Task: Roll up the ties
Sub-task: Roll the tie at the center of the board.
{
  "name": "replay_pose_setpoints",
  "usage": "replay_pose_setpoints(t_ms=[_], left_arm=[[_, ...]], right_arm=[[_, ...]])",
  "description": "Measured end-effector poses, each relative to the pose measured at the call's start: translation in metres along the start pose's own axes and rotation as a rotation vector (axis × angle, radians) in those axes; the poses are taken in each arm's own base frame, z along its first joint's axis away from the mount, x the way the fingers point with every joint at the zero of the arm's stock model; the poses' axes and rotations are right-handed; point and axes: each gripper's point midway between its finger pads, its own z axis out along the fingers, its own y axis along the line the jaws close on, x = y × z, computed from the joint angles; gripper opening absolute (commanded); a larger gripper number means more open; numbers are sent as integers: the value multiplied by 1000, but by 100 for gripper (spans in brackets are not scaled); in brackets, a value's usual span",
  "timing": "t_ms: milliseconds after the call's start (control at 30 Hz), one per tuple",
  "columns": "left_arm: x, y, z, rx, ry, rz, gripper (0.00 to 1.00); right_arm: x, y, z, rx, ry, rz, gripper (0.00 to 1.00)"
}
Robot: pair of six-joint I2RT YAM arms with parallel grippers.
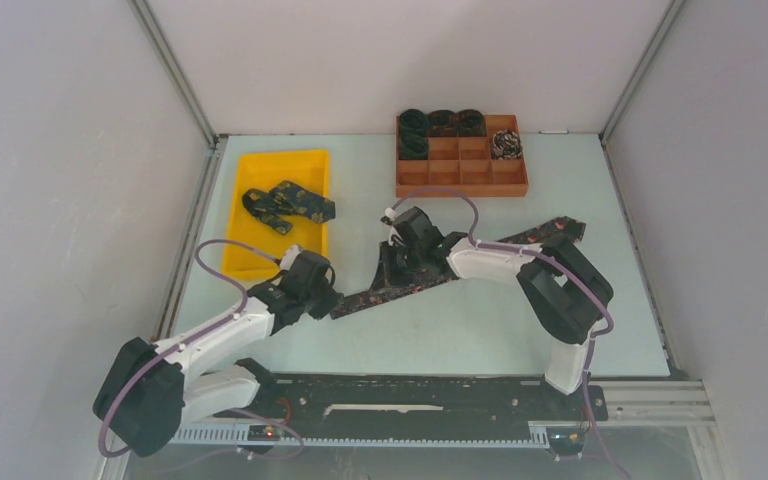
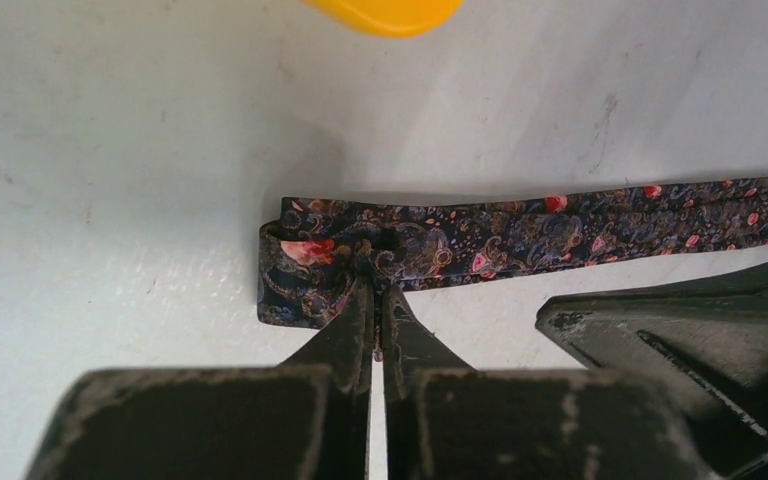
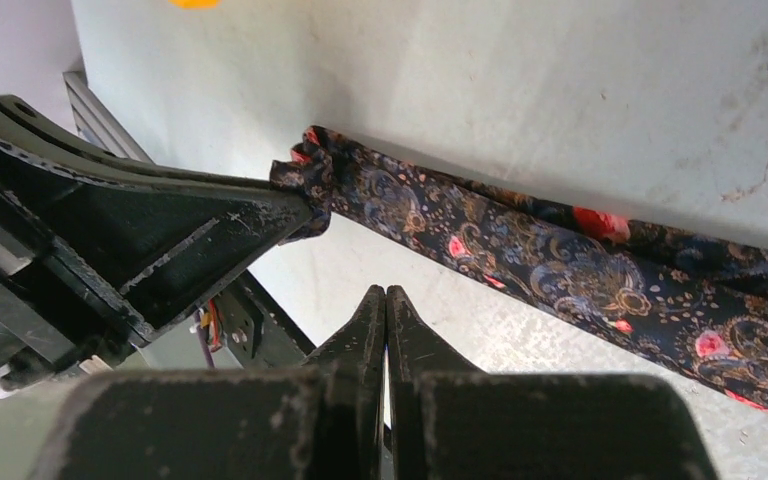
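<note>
Clearly, we see the left pincer (image 2: 377,290) closed tight on the tie (image 2: 560,225). Its two tips meet on the near edge of the fabric, right by the end, where the band is folded back on itself into a small bunch. The right pincer (image 3: 387,295) is closed too, its tips pressed together with nothing between them. It stands just beside the near edge of the same tie, apart from the fabric and close to the left pincer. Whether its tips touch the tabletop (image 2: 110,150) we cannot tell.

The tie is dark with red and pale paisley. It lies on the tabletop as a long band slanting from the left pincer away toward the far right. From above, the right arm crosses over its middle and hides part of it. Both wrist views cut it off at the right edge, so its far end shows only from above, small and blurred.

At the far left a yellow tray (image 1: 260,250) holds loose ties (image 1: 285,203) in a tangle; we cannot count them. At the far edge stands a brown box (image 1: 475,178) of compartments. Dark rolled ties (image 1: 442,122) sit along its far row, with a paler one at the right.
</note>
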Motion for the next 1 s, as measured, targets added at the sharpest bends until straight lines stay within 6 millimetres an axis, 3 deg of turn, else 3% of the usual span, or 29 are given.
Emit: replay_pose_setpoints(t_ms=[100,300,467,733,900,1000], left_arm=[[3,-2,5,-1,8,6,9],[7,-6,13,9,26,17,33],[7,-9,15,22,27,24,42],[3,-14,12,45,10,20,34],[-2,-18,7,63,-12,16,22],[-3,-17,7,61,-21,16,7]], right_arm=[[7,-6,0,14,16,6,0],[12,-8,0,20,27,4,0],[14,-5,-2,16,27,-6,0],[20,0,0,11,37,-20,0],[21,5,1,1,37,-23,0],[20,8,2,-12,31,-27,0]])
